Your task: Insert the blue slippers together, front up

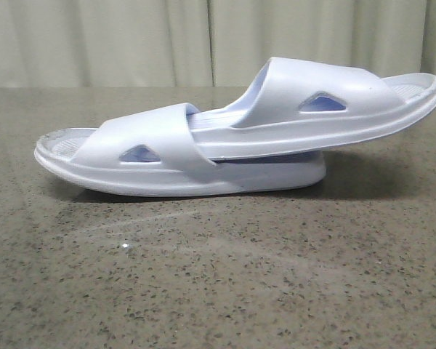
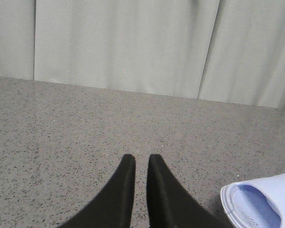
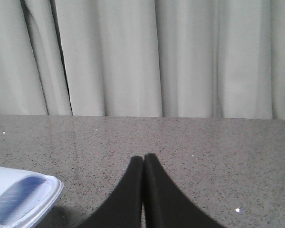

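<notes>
Speckled table [image 1: 203, 291]; blue slippers [image 1: 240, 138] nested, one tucked under other's strap

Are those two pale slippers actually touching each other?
Touching. In the front view the upper slipper is pushed under the strap of the lower slipper, its sole lying on the lower one's footbed.

The lower slipper's [image 1: 182, 163] strap is hiding the upper slipper's [image 1: 312, 109] inserted end. Both wrist views are cutting off all but one slipper end [image 2: 261, 204] at their edges.
</notes>
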